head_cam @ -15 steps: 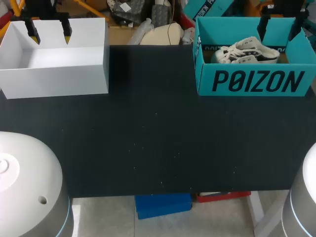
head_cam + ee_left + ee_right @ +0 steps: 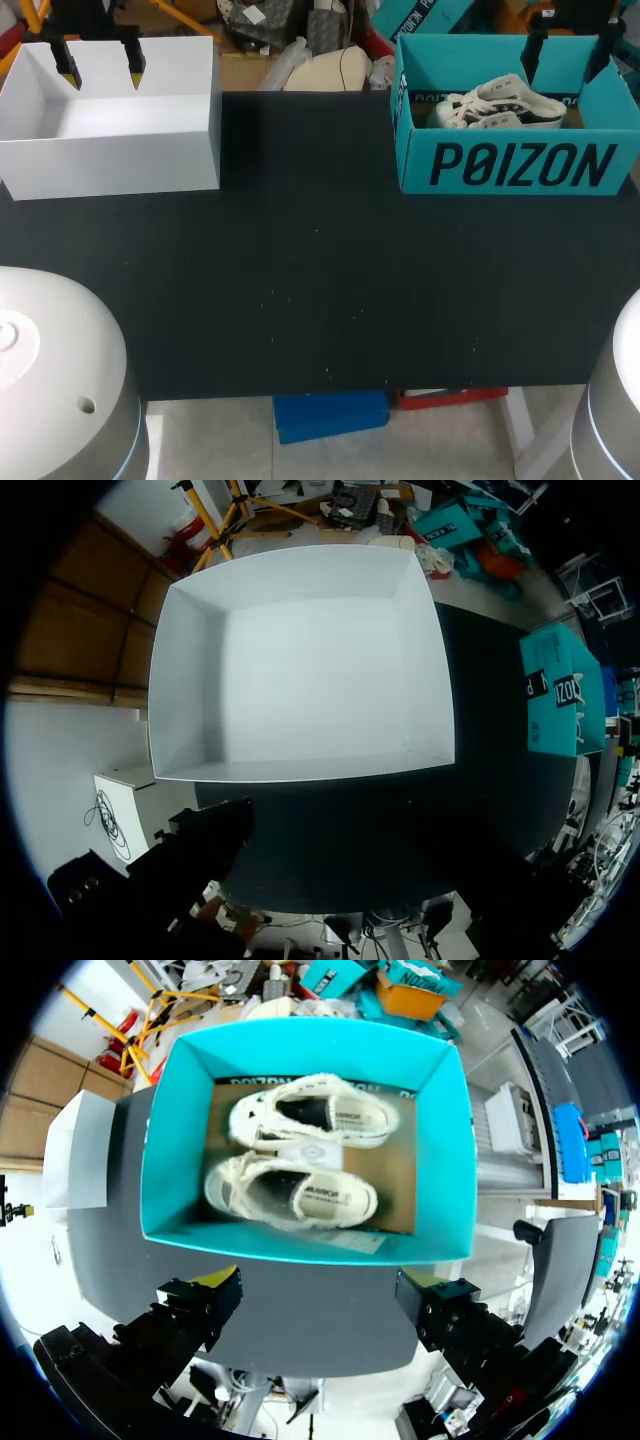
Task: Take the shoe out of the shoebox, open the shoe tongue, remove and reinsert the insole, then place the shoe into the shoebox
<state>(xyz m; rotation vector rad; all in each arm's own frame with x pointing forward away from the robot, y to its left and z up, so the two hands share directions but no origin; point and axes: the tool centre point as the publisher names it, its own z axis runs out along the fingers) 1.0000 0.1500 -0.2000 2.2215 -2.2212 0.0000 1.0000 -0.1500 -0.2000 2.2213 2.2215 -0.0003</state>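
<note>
- My right gripper [image 2: 571, 48] is hanging over the teal shoebox [image 2: 515, 165] in the upper right of the frame. Its jaws are standing wide apart and holding nothing. The pair of pale shoes [image 2: 500, 103] is lying inside the box, side by side and touching.
- In the right wrist view, the nearer shoe [image 2: 290, 1192] is pressing against the farther shoe [image 2: 310, 1115], and a small white tag [image 2: 312, 1152] is sitting where they meet. I am thinking a careless descent risks pinching both shoes, or catching only the tag.
- The jaw spread looks much narrower than the box's short side, but a badly offset drop risks a finger landing on the cardboard wall and crushing it.
- The box looks light. If a shoe wedges against its neighbour, I am expecting the box to lift or slide too, and it is sitting close to the table's [image 2: 320, 290] far right edge.
- The loose laces may snag a fingertip.
- My left gripper [image 2: 100, 68] is open and empty over the white box [image 2: 110, 150] at the upper left, too far away to steady anything.
</note>
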